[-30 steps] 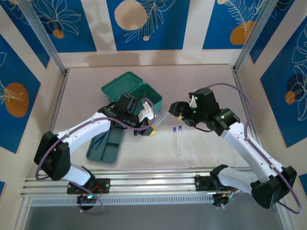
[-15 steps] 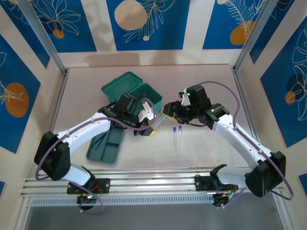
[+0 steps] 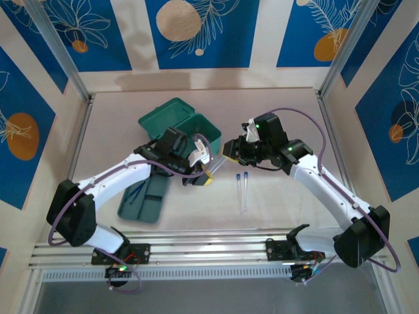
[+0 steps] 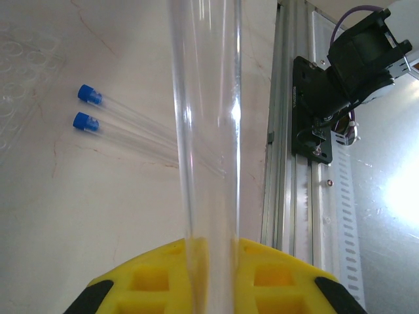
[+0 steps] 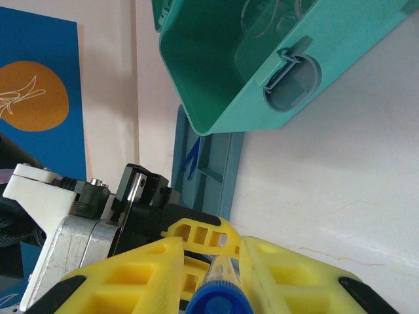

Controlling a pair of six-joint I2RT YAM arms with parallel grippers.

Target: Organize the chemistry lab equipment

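Beside teal case [image 3: 171, 118] | left tool [image 4: 209, 258] grips clear tube [image 4: 208, 118] | right tool [image 5: 219, 271] clamps its blue-capped end

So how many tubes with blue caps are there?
3. The first tube and second tube lie side by side on the table; the left gripper holds the third tube, blue cap inside the right gripper.

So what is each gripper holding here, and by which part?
Both hold the same tube: the left gripper pinches its clear body, and the right gripper grips the blue cap end.
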